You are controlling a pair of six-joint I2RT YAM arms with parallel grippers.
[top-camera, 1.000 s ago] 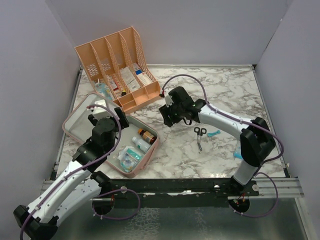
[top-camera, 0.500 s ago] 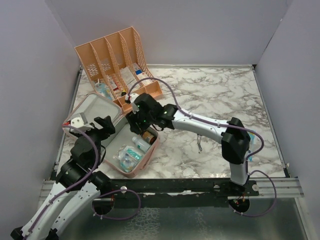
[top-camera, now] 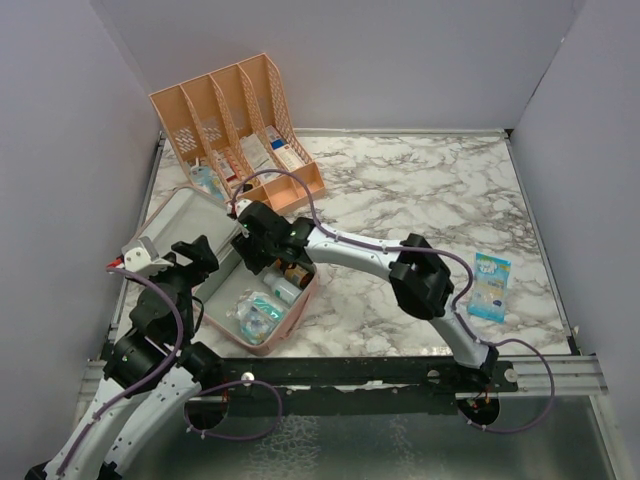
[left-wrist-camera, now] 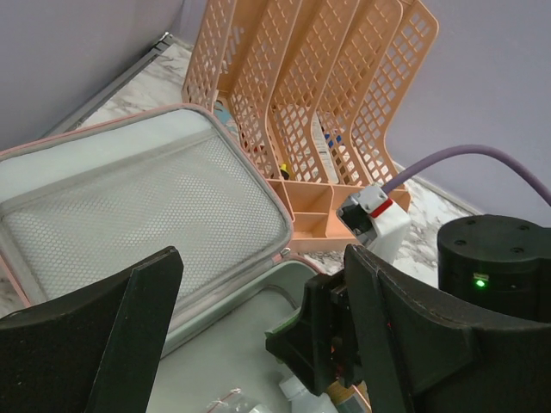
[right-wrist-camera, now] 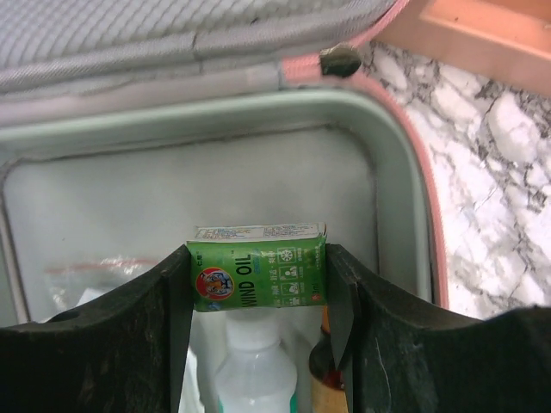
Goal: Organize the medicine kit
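The medicine kit (top-camera: 170, 222) lies open at the left of the table, pink outside, with its mesh lid (left-wrist-camera: 129, 206) folded back and a pale grey-green lining (right-wrist-camera: 155, 198). My right gripper (right-wrist-camera: 258, 260) hangs over the kit's base, shut on a small green "Wind Oil" box (right-wrist-camera: 258, 280) held by its two ends. In the top view the right gripper (top-camera: 262, 245) sits above the base's far corner. Under the box lie a white bottle (right-wrist-camera: 254, 361) and a brown bottle (right-wrist-camera: 320, 374). My left gripper (left-wrist-camera: 258, 344) is open and holds nothing, drawn back over the kit's near-left side (top-camera: 198, 258).
The peach slotted organizer (top-camera: 235, 130) stands just behind the kit and holds boxes and tubes. A clear plastic packet (top-camera: 255, 312) lies in the base's near part. A blue and white packet (top-camera: 488, 285) lies on the marble at the right. The right arm reaches across the table's middle.
The right arm swung left from mid-table to over the kit's base. The left arm drew back from over the kit toward the near left.
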